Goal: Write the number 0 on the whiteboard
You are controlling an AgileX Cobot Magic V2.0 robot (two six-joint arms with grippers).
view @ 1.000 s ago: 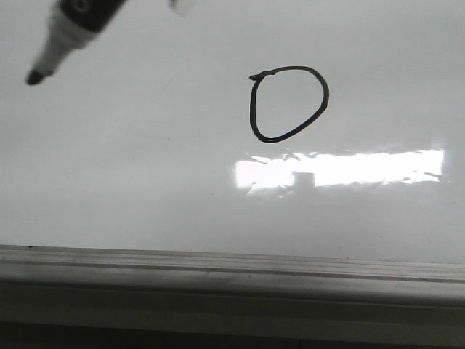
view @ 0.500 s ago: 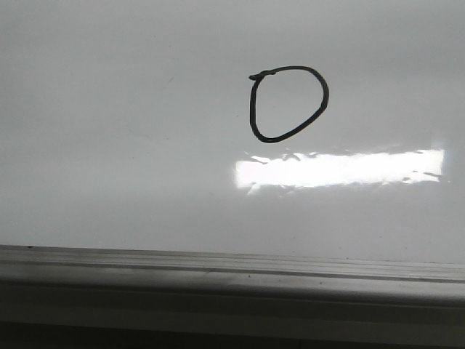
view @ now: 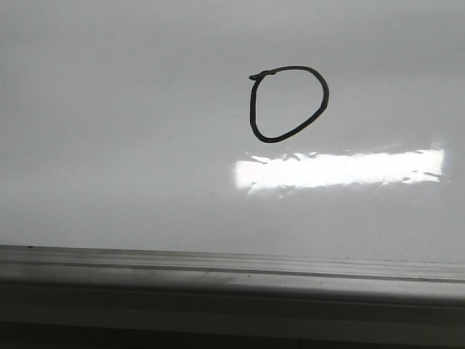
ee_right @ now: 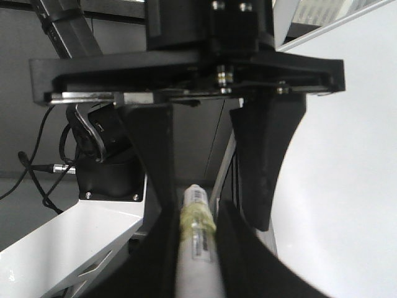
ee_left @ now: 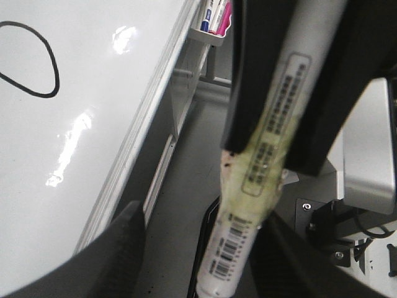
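Neither arm shows in the front view right now. In the left wrist view, the right end effector (ee_left: 273,155) has its two dark fingers (ee_left: 248,81) clamped against a pale cylindrical marker (ee_left: 260,167), the barrel running between them at a slant with its barcoded end sticking out past the fingertips. In the right wrist view, the left end effector (ee_right: 211,186) hangs under its black mounting plate, its two dark fingers (ee_right: 263,161) spread well apart, nothing pinched between them. A pale barrel appears low in the gap between those fingers, but whether it touches either one cannot be told.
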